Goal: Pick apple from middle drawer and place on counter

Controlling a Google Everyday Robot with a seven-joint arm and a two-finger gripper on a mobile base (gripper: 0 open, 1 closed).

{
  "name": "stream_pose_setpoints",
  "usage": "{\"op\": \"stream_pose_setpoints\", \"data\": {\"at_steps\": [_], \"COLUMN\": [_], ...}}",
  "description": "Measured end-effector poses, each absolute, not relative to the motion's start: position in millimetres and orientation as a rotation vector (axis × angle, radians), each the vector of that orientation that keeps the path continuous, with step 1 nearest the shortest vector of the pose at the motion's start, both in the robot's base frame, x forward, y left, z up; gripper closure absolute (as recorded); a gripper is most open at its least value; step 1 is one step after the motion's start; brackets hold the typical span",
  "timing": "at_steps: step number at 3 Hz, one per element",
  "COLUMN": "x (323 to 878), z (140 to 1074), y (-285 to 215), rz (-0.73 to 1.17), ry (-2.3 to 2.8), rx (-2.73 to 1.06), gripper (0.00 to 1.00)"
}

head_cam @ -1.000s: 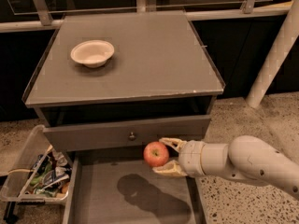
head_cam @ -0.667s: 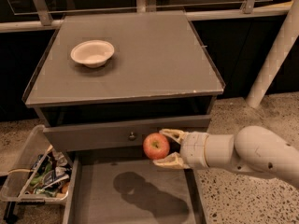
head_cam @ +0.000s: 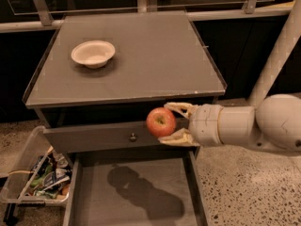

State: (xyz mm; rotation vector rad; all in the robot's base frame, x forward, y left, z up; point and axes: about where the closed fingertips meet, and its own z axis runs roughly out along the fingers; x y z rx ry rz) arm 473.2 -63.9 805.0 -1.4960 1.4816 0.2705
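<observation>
Apple point(head_cam: 161, 122) first, in the single camera view: it is off the floor of the middle drawer point(head_cam: 94, 201) and held in the air, clamped between the two pale fingers of the gripper point(head_cam: 165, 123), one finger arching over its top and the other cupping it from below. The grasp looks firm, though the fruit sits out near the fingertips. The arm point(head_cam: 244, 124) reaches in from the right side of the picture, roughly level, with the wrist pointing toward the cabinet. The apple hangs in front of the closed drawer front point(head_cam: 84, 138) above the open one, just to the right of its small knob point(head_cam: 133, 137), and a dark shadow point(head_cam: 141, 197) lies on the drawer floor beneath it. The relation that matters for the coming move is height and depth. The apple sits just below the chipped front edge of the counter point(head_cam: 141, 55) and on the near side of it, so the counter lies up and away from the fruit. By my reading the lift out of the drawer is done and the carry remains: the apple must clear that edge before going in over the top, or it may knock the lip. Being round, it has no axis to mind when set down, though it may roll. A white bowl point(head_cam: 93, 53) stands well apart toward the counter's far left, leaving bare grey surface nearest the gripper. A bin of clutter point(head_cam: 28, 173) sits on the floor at the left.
</observation>
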Motion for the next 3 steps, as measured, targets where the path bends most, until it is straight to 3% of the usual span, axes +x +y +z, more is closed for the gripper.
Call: {"op": "stream_pose_setpoints", "data": {"at_steps": [1,3], "x": [521,547], "z": [883,888], "y": [-66,-59], "rz": [0.219,0.208], "ry": [1.428,1.418], "rx": [-1.513,-1.508], "gripper": [1.00,1.00]}}
